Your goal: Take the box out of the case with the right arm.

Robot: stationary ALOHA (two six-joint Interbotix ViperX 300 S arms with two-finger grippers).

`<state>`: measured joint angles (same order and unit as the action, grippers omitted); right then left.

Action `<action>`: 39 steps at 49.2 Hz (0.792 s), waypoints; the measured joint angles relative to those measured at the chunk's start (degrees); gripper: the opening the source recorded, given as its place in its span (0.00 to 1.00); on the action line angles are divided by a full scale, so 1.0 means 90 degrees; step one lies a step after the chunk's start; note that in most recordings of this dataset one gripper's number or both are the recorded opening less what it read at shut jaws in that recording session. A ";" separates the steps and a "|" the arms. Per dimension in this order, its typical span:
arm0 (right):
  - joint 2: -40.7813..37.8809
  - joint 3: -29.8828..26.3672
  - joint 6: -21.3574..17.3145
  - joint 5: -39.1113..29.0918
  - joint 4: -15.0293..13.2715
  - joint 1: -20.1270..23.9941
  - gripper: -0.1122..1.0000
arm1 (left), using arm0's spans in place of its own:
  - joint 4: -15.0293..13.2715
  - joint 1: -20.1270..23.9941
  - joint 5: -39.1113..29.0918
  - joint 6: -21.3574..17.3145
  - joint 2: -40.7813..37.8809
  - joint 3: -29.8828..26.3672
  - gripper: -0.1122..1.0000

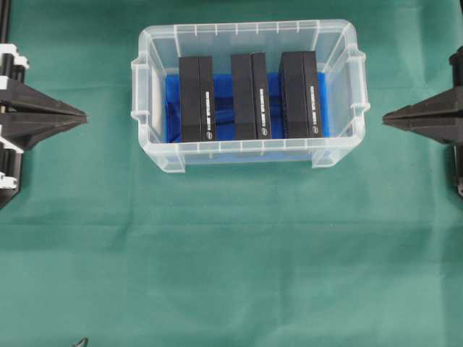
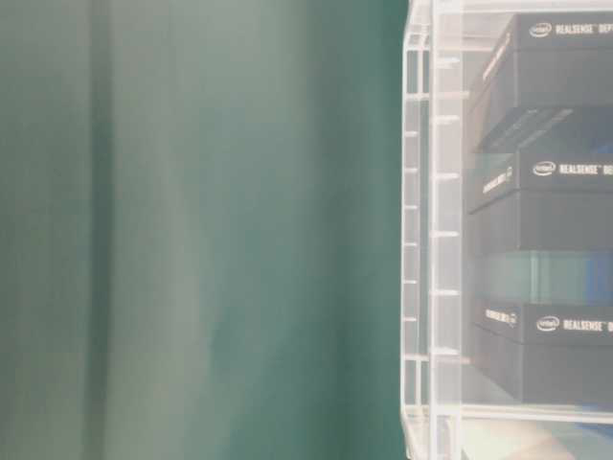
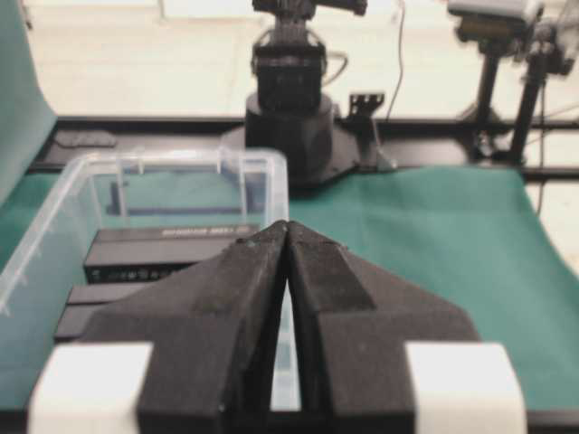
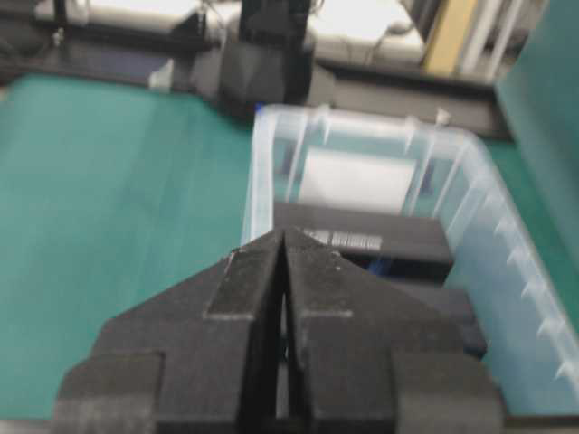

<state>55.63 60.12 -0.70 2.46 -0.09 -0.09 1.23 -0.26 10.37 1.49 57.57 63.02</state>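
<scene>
The clear plastic case (image 1: 148,79) with a blue lining sits at the back middle of the green cloth. Three black boxes stand on edge inside it: a left one (image 1: 197,99), a middle one (image 1: 250,95) and a right one (image 1: 301,94). My right gripper (image 1: 386,118) is shut and empty, its tip pointing at the case's right wall from a short way off. My left gripper (image 1: 84,115) is shut too, level with the case's left wall. In the right wrist view the right gripper (image 4: 284,232) faces the case (image 4: 262,172) and the nearest box (image 4: 362,241). The left gripper (image 3: 288,224) shows in the left wrist view.
Green cloth (image 1: 231,260) covers the table in front of the case. The table-level view shows the case's ribbed wall (image 2: 431,230) close up with the stacked-looking boxes (image 2: 546,220) behind it. An arm base (image 3: 291,108) stands beyond the case in the left wrist view.
</scene>
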 measured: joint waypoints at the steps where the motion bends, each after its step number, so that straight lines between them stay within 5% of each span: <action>1: 0.0000 -0.0078 0.0000 -0.0049 -0.0010 0.0000 0.10 | 0.0000 0.0000 -0.0068 0.0000 0.0010 -0.0068 0.10; 24: -0.0410 -0.2363 -0.0117 -0.1953 0.0000 0.0010 0.10 | 0.0000 -0.0059 -0.2783 0.0098 -0.0146 -0.2432 0.10; 39: -0.0703 -0.2832 -0.0742 -0.2939 0.0000 0.0000 0.10 | 0.0000 -0.0166 -0.3477 0.0146 -0.0449 -0.2881 0.10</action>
<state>49.31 34.63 -7.38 -23.99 -0.09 -0.09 1.23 -1.76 -20.92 2.81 53.53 37.09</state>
